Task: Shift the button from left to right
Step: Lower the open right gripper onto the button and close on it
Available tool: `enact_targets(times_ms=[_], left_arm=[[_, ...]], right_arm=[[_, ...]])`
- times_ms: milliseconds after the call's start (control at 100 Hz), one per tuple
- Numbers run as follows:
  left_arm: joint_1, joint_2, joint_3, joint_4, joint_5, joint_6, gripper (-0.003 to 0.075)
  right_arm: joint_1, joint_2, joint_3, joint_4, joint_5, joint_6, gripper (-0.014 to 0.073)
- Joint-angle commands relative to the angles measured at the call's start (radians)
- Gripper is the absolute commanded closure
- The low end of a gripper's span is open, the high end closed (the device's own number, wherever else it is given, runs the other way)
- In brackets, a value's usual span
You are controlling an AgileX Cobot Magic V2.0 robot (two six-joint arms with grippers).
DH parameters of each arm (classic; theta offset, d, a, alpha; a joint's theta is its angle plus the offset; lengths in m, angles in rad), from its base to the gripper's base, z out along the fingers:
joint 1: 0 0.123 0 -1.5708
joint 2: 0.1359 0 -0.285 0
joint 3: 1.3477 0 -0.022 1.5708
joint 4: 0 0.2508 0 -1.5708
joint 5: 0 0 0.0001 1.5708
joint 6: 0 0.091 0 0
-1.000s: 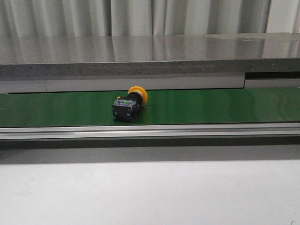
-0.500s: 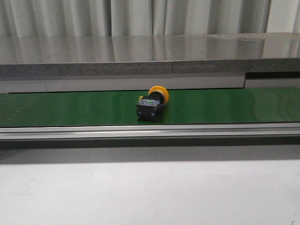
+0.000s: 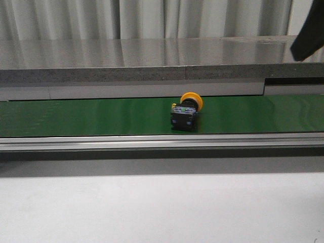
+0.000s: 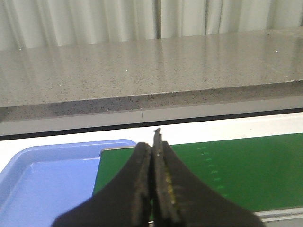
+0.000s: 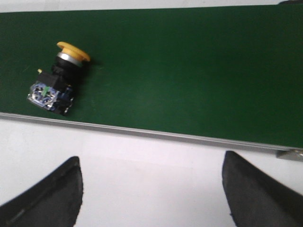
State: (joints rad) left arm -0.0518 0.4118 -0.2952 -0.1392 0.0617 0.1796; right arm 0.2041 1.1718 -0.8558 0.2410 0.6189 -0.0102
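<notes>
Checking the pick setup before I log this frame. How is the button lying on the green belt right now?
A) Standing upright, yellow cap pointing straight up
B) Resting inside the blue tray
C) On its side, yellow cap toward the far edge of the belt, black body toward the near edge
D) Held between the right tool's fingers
C: the button lies tipped over on the green belt, cap toward the back, free of the open right tool.
</notes>
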Motion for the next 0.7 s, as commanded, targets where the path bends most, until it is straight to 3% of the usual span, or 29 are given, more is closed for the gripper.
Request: enact_targets(times_ms=[0,380,690], left_arm=[[-0.009,0.005,-0.03,-0.012,-0.082,0.0,0.0741],[-0.009,0.005,-0.03,-0.012,-0.082,0.0,0.0741],[-0.009,0.005,-0.03,-0.012,-0.082,0.0,0.0741]], right_arm=[[0.039,0.052,-0.066,0.019,-0.067,-0.003,-0.0007],[0.145,0.299,-0.229,0.019,-0.093,-0.003,-0.0007],[0.157,0.422,-0.312,0.018,-0.107,-0.003,-0.0007]])
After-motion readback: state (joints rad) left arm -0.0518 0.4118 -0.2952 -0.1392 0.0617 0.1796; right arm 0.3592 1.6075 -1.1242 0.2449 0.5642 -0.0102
